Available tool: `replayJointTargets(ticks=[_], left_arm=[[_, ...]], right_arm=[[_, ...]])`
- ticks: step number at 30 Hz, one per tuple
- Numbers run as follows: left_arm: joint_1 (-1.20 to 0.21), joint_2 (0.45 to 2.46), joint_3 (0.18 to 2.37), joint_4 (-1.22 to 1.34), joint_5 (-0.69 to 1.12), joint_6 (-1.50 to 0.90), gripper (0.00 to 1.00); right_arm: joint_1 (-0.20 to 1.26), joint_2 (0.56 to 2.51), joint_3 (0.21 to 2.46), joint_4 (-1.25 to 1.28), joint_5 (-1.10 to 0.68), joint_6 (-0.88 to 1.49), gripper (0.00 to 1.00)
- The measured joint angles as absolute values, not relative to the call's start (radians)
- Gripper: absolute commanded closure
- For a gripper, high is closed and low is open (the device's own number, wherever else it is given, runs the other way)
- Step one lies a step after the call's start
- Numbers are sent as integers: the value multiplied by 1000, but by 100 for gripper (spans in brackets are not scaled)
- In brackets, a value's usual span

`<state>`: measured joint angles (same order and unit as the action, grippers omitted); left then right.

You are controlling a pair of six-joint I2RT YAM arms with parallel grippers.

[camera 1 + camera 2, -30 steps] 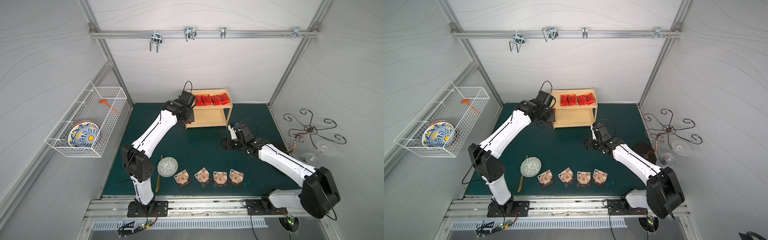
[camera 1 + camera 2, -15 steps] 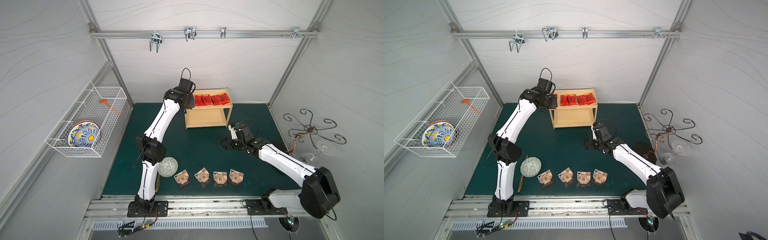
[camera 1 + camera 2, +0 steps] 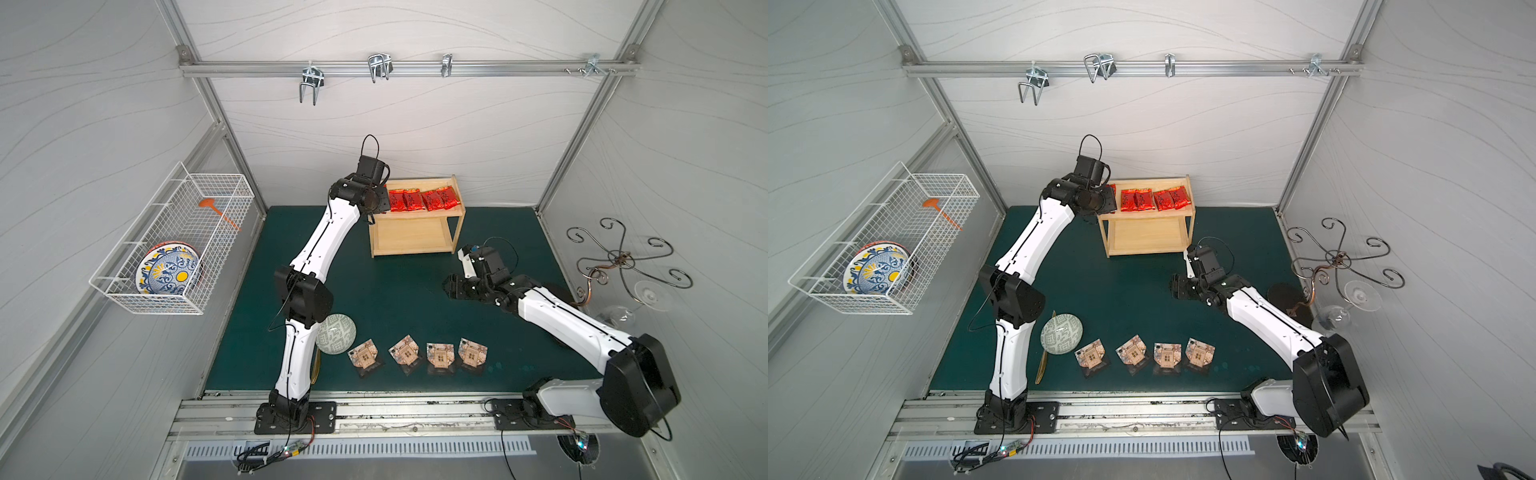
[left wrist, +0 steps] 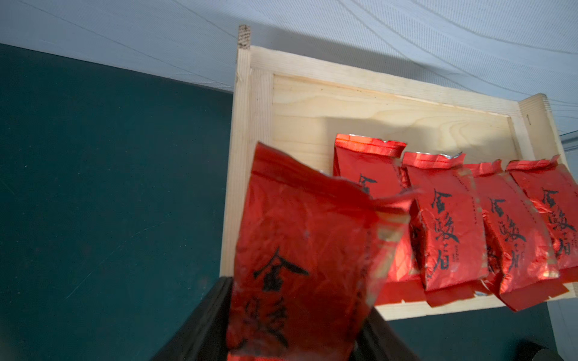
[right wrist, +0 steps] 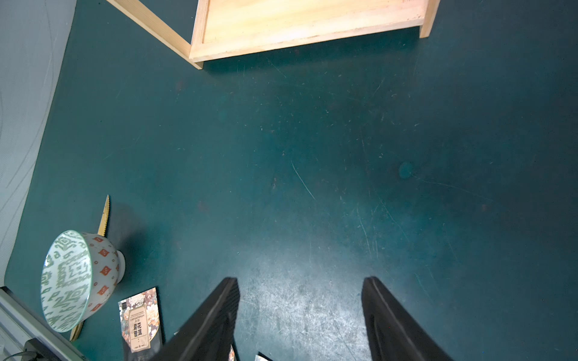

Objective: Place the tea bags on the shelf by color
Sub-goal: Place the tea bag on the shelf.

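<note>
Left wrist view, item 1: fingers (image 4: 209, 325) of left gripper (image 4: 291, 331), closed partway and pinching the lower end of held red sachet (image 4: 306, 250). Print toward the camera, upper end tilted over the left end of the top tier of shelf (image 4: 247, 162). Judged held this way to go down fifth in the row, at the tier's one bare end.

Item 2: four red sachets (image 4: 453, 225), lying side by side along the front rim of the top tier, from its middle to its right end, edges slightly overlapping. Grouped by colour, one tier for red.

Item 3: lower tier, bare in both top views. Judged kept free for the other colour.

Item 4, right wrist view: fingers (image 5: 219, 318) of right gripper (image 5: 300, 312), spread wide, holding nothing, touching nothing. Poised over bare mat (image 5: 312, 156) between shelf and pouch row. Judged parked clear of the left arm's work.

Item 5: tan pouches (image 3: 417, 353), four, in a row near the front edge of the mat, well apart from the shelf, not yet placed.

Item 6: bowl (image 3: 336, 338), just beside the left end of that row. No part in the sorting.
</note>
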<state>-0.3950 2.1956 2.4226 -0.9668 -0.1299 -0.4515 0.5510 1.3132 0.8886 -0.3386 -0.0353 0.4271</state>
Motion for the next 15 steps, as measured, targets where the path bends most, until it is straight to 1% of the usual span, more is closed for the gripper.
replayJointTargets(ticks=[7, 15], left_arm=[[-393, 2202, 2421, -961, -130, -461, 42], [-392, 2202, 2414, -936, -118, -476, 38]], right_arm=[[551, 1314, 889, -338, -36, 427, 32], [551, 1314, 889, -338, -39, 427, 33]])
